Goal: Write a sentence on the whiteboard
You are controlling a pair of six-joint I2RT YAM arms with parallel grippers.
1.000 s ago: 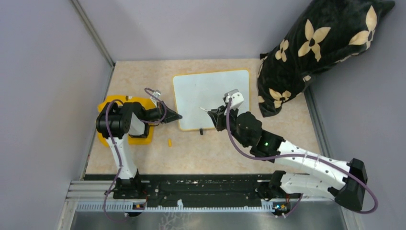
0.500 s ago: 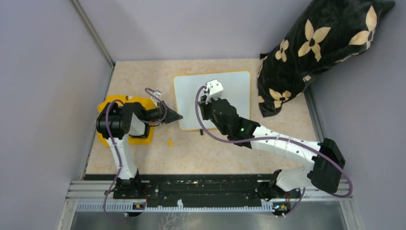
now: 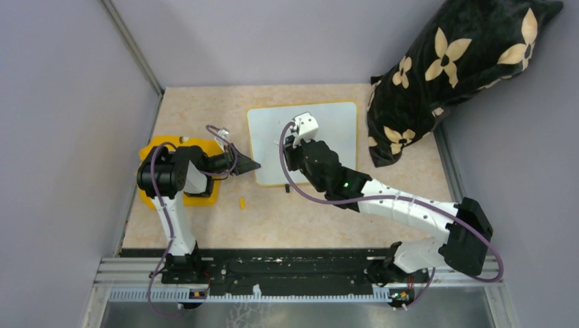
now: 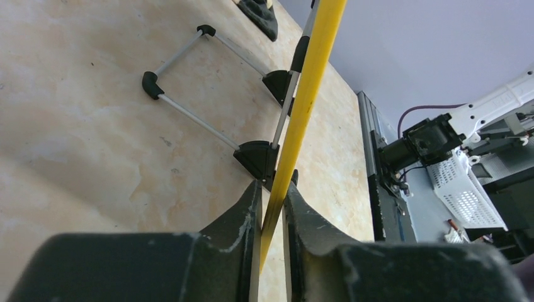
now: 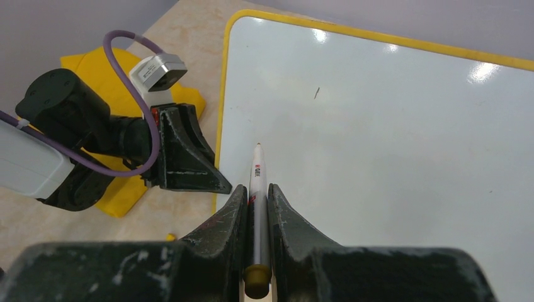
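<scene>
Swinging across, the right arm has left the near-right part of the white rectangular yellow-rimmed whiteboard [image 3: 334, 130] and now sits in front of its left half. The left arm has not budged.

From the top camera, the board stands propped up on the beige marbled table [image 3: 205, 109] toward the middle of the far edge. The right gripper [image 3: 292, 143] hangs in front of it. The left gripper [image 3: 251, 166] meets the board's left edge close to the near-left corner.

Left wrist camera: the left gripper [image 4: 272, 189] is closing on the whiteboard [image 4: 308, 82], its yellow rim running straight up between the fingers.

Right wrist camera: the right gripper [image 5: 255, 195] is clamped on a slim white marker pen [image 5: 256, 182]. The whiteboard [image 5: 390, 145] looks blank but for one short dark stroke. The pen points toward the board's face, tip just inside the left rim. Whether the tip touches, I cannot tell.

So the open white surface lies to the right of the tip. The right arm holds the pen, and I judge its next stroke must travel rightward.
</scene>
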